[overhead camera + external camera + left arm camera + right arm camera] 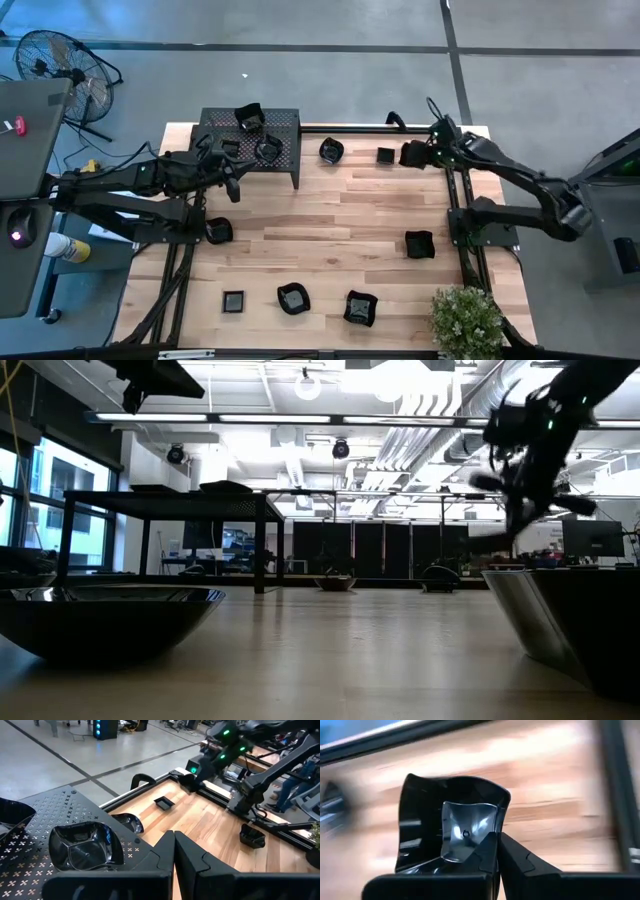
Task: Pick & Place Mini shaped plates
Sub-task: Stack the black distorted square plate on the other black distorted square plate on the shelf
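Observation:
Several glossy black mini shaped plates lie on the wooden table, such as a wavy plate [331,150], a small square plate [386,155] and another plate [419,243]; more sit on the black perforated rack [285,150], including a square plate [82,845]. My right gripper [497,857] is at the table's far right corner, shut on one plate [452,827], also seen from above [413,154]. My left gripper [174,855] is shut and holds nothing beside the rack's near edge. My right gripper pinches the plate's raised rim [492,837] between its two fingers, at one side of the plate. The fingers slant down from above. The plate is tilted, its hollow facing the wrist, and hangs clear of the table.
A black frame rail [455,200] runs along the table's right side next to my right gripper. A potted plant [466,320] stands at the near right corner. More plates [293,298] lie along the near edge, and bare wood [330,215] shows in the middle.

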